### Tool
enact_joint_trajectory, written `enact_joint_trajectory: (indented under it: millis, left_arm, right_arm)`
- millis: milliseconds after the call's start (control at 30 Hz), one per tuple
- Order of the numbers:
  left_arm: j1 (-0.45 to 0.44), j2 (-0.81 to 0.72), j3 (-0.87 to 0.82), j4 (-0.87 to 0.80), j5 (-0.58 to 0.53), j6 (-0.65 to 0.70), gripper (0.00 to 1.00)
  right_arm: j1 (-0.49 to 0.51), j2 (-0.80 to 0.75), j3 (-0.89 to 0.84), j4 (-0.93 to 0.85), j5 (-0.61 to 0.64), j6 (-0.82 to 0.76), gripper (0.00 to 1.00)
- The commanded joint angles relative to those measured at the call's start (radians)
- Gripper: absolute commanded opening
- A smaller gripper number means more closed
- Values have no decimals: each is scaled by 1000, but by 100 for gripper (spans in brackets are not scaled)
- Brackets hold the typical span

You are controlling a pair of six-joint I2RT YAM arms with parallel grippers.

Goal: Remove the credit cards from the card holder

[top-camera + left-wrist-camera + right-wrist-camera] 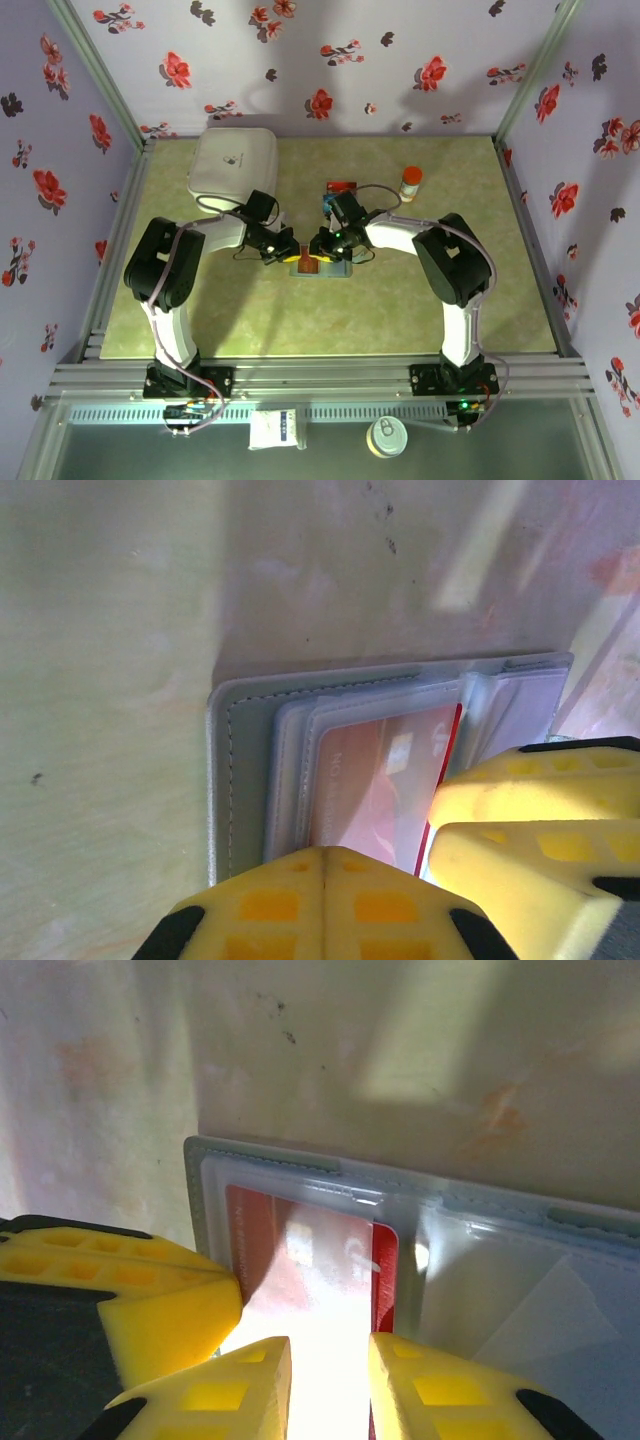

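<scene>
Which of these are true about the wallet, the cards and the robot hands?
1. The wallet lies open on the table. True.
2. A red card sits inside the wallet. True.
3. Both hands are far from the wallet. False: the left hand and the right hand are right at it.
4. The white box touches the bottle. False: they stand apart, the box at the back left and the bottle further right.
</scene>
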Motion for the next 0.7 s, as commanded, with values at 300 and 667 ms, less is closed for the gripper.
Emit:
enact_joint_trajectory:
  millis: [300, 667]
  left_arm:
    - [7, 15, -23, -29, -15, 18, 0]
    - [6, -6, -22, -23, -14, 11, 0]
  right_arm:
    - [10, 32, 10, -75, 38, -33, 26]
    - [18, 8, 76, -214, 137, -105, 26]
